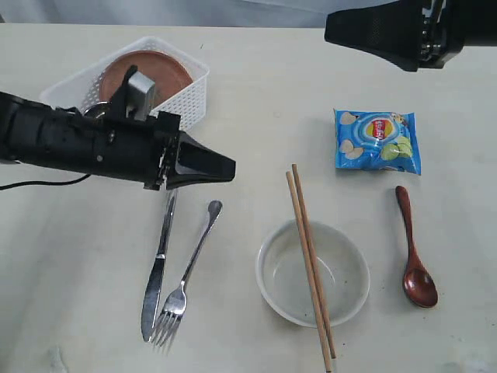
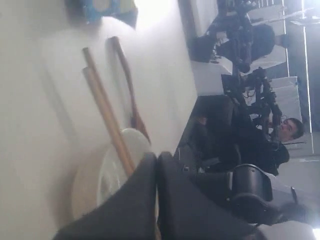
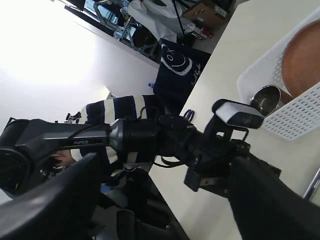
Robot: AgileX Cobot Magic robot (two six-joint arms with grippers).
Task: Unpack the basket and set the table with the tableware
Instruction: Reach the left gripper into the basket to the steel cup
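The white basket (image 1: 190, 93) stands at the far left and holds the reddish-brown plate (image 1: 151, 71) and a steel cup (image 3: 267, 97). On the table (image 1: 248, 101) lie a knife (image 1: 159, 264) and a fork (image 1: 192, 260) side by side. To their right is a pale bowl (image 1: 313, 273) with chopsticks (image 1: 309, 249) resting across it, then a dark wooden spoon (image 1: 412, 260). My left gripper (image 1: 230, 167) is shut and empty above the knife's handle end, beside the basket. My right gripper (image 1: 332, 31) is open and empty at the far right.
A blue chips bag (image 1: 378, 140) lies at the right, behind the spoon. From the left wrist, the bowl (image 2: 95, 175), chopsticks (image 2: 102, 107) and spoon (image 2: 127, 80) lie beyond the shut jaws. Past the table edge stand people and equipment.
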